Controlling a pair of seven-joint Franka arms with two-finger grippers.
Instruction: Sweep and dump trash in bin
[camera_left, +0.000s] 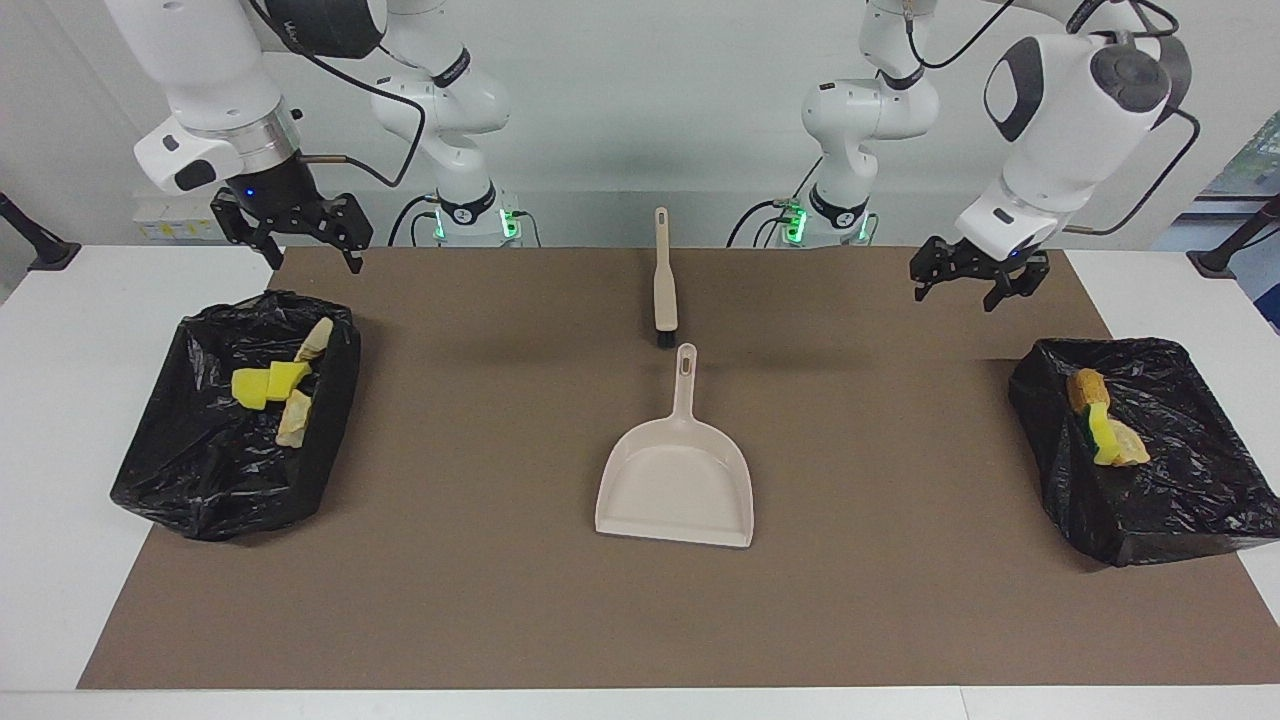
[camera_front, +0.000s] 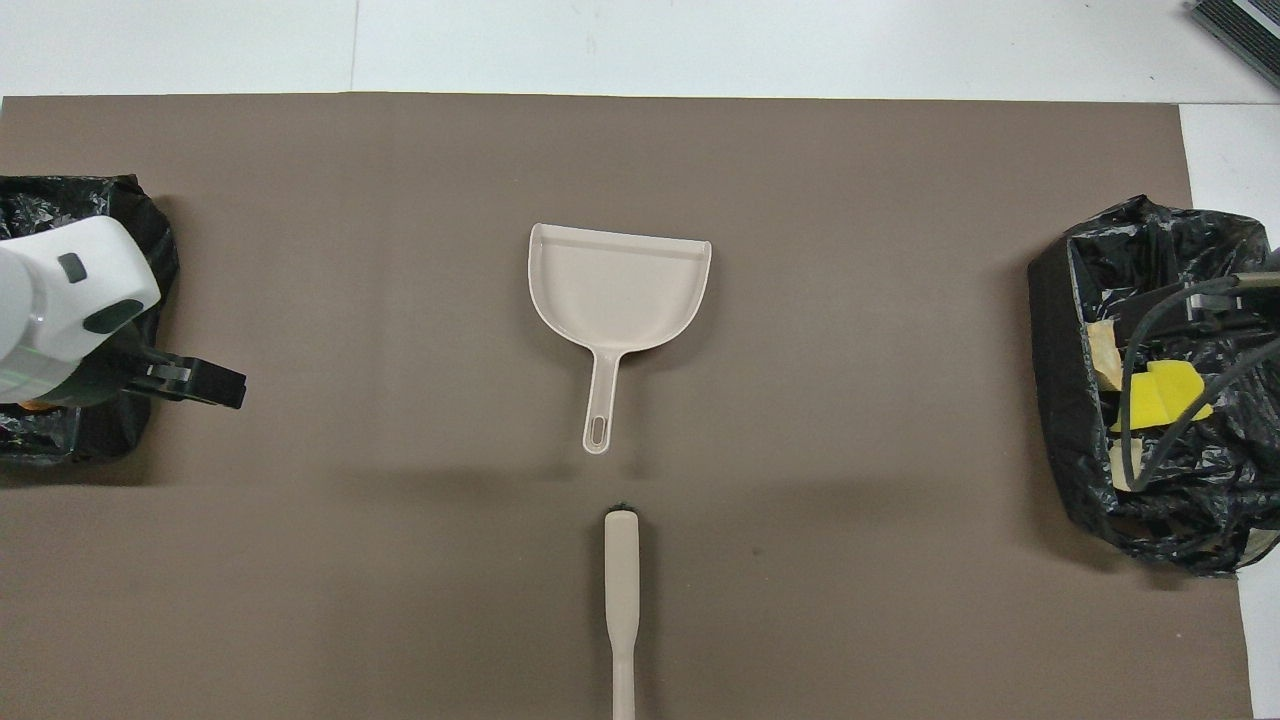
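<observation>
Facing view: trash (camera_left: 272, 385) piled in bin (camera_left: 200, 470).

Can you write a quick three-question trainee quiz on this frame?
1. True or false: the dustpan holds trash.
2. Which lies nearer to the robots: A) dustpan, B) brush?
3. Fill in: all visible trash sits in the two black ____.

Key: 1. False, it is empty. 2. B. 3. Bins; both the left end effector and right end effector hang open and empty.
</observation>
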